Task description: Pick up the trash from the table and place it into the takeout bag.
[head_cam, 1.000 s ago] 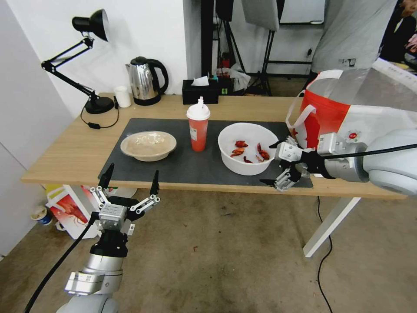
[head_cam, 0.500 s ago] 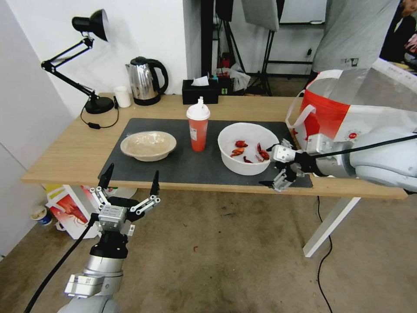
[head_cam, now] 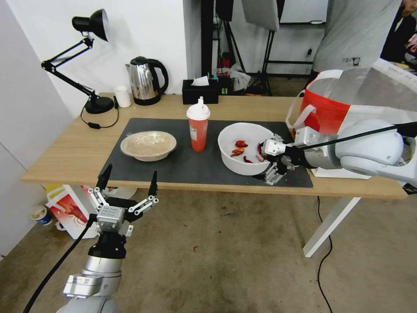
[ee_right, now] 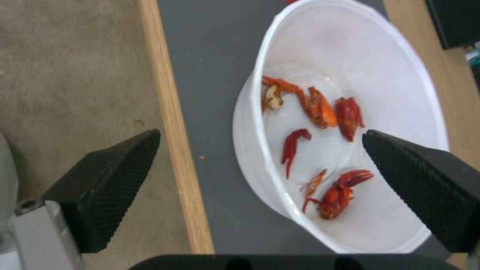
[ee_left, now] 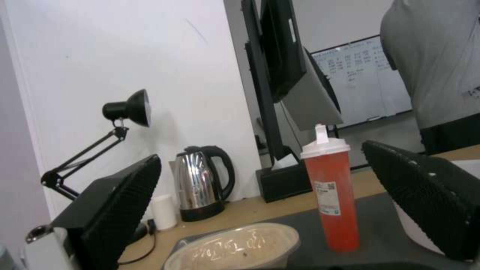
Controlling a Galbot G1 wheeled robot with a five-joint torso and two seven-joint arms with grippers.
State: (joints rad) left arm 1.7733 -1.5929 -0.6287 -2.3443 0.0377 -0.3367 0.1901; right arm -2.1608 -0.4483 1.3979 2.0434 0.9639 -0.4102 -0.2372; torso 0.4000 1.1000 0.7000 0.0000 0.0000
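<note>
On the dark mat [head_cam: 182, 167] of the table [head_cam: 74, 152] stand the trash items: a shallow beige bowl [head_cam: 148, 145], a red cup [head_cam: 198, 128] with a white lid, and a deep white bowl [head_cam: 243, 145] holding red crayfish shells [ee_right: 320, 108]. My right gripper [head_cam: 262, 160] is open at the white bowl's right front side. In the right wrist view one finger hangs over the bowl's inside, the other outside its wall [ee_right: 250, 123]. The takeout bag [head_cam: 328, 108] stands open at the table's right end. My left gripper [head_cam: 130, 174] waits open in front of the table, higher than its top.
Along the back of the table stand a black desk lamp [head_cam: 89, 65], a small white cup [head_cam: 122, 96], a steel kettle [head_cam: 145, 80] and a black tissue box [head_cam: 200, 91]. A smaller crayfish-print bag [head_cam: 69, 208] and a paper cup [head_cam: 41, 214] sit on the floor at the left.
My right gripper has moved left along the front of the table to the white bowl, and its fingers now straddle the bowl's wall. The left arm has stayed still.
</note>
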